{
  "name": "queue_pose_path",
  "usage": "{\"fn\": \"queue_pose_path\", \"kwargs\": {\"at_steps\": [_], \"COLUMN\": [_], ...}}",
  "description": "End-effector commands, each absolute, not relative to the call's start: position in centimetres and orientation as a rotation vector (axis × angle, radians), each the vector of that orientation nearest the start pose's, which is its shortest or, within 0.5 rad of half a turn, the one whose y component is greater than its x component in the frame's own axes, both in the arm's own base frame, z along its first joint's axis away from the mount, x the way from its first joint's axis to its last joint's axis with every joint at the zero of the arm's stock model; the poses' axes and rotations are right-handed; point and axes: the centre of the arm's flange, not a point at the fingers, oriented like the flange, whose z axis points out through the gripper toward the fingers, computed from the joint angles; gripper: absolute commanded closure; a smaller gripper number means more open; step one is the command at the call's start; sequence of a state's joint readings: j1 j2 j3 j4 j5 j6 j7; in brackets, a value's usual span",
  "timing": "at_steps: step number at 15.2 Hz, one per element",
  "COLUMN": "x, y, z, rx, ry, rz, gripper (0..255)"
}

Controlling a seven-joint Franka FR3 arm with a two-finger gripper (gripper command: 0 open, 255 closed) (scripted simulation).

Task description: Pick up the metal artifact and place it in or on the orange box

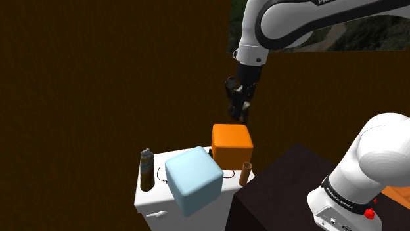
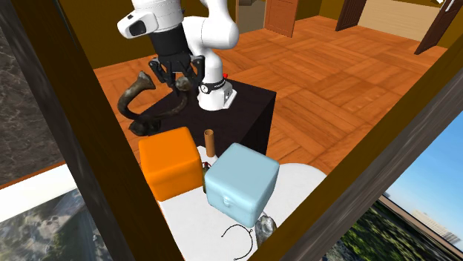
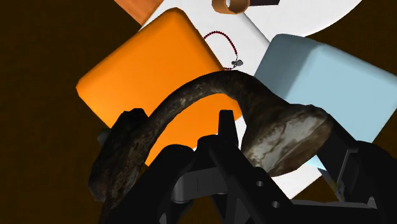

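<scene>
The gripper (image 2: 176, 83) pinches the metal artifact (image 3: 191, 95) and holds it in the air just above the orange box (image 3: 146, 70), a little towards the box's edge on the arm's side. Where the pads actually bite is hidden behind the artifact in the wrist view, so how firm the hold is remains a guess.

The step in hand looks like the carry-over and set-down. To do it well, the arm should bring the artifact's bulk over the middle of the orange box before lowering, since the piece is long and bent and hangs wide of the claw on one side. It should come down slowly until the lowest curve rests on the lid, and only then should the claw spread. Released too high or off-centre, the curved piece would likely rock and roll off the box's rounded edge.

The artifact is dark, pitted and tarnished, shaped like a horn: a thin arching stem that flares into a broad, dull grey bell. The orange box is a smooth, matte cube with softly rounded corners and a flat top. Just beside it stands a light blue box (image 2: 241, 182) of the same rounded shape. Between the two lies a thin string of dark red beads (image 3: 224, 43), and near the orange box a small brown cylinder (image 2: 209, 141) stands upright.
</scene>
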State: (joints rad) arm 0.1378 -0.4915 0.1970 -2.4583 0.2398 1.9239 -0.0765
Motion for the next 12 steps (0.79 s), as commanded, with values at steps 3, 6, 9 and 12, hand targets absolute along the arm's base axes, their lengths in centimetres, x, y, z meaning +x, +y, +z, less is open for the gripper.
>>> {"fn": "queue_pose_path", "kwargs": {"at_steps": [3,6,9,12], "x": [36.7,36.7,36.7,36.7], "y": [14.9,14.9,14.9,14.9], "z": [44.4,42.8,41.2,39.6], "rx": [-2.983,-2.983,-2.983,-2.983], "ry": [-0.447,-0.447,-0.447,-0.447], "rz": [0.092,0.092,0.092,0.092], "gripper": [255,255,255,255]}}
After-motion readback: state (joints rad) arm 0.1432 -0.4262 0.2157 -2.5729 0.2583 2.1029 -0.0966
